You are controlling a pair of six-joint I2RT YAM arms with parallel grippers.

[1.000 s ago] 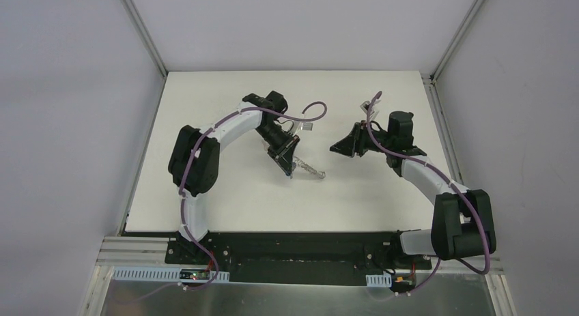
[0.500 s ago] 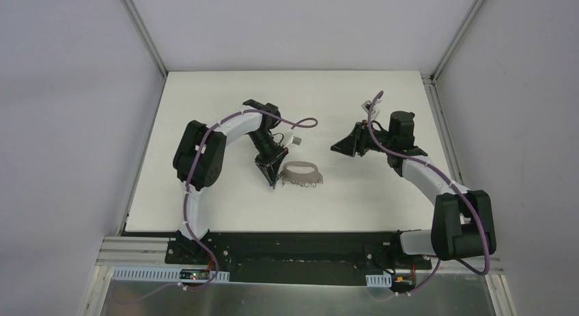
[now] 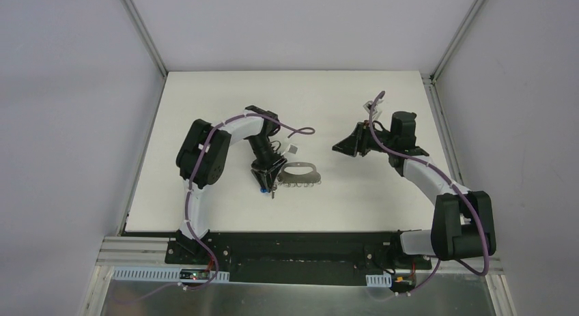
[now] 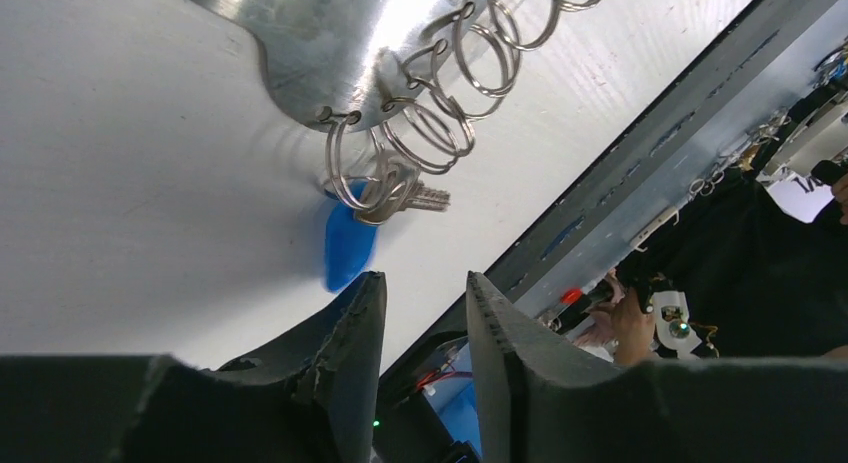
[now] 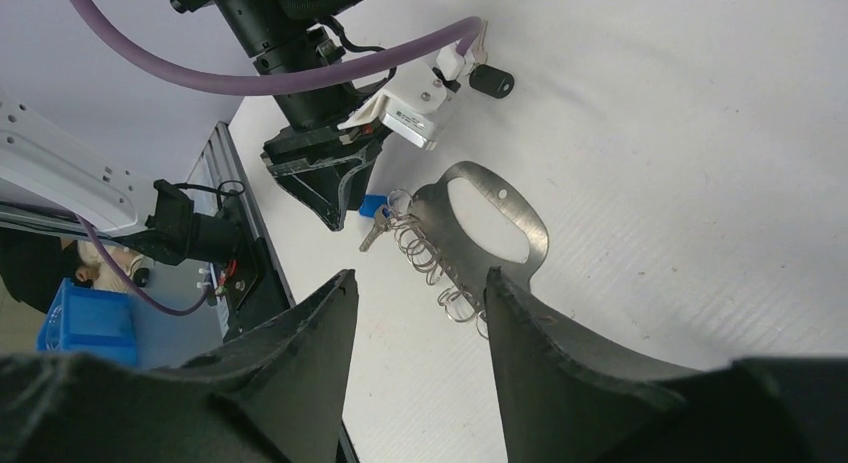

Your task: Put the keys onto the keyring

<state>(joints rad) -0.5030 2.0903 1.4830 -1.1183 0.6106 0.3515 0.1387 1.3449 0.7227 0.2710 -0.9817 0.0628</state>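
The keyring is a silvery oval plate lying flat on the white table, with a row of wire rings along one edge. A key with a blue tag lies at the end ring and seems threaded on it; the tag and the keyring plate also show in the right wrist view. My left gripper stands open just beside the blue tag with nothing between its fingers. A black-headed key lies beyond the left wrist. My right gripper hovers open to the right, apart from the keyring.
The table's near edge with a black and aluminium rail runs close behind the left gripper. The left arm's purple cable and white camera mount hang over the table just past the keyring.
My left arm has swung toward the near edge and laid the keyring flat on the table. Its jaws have opened and let go. The right arm has barely moved.
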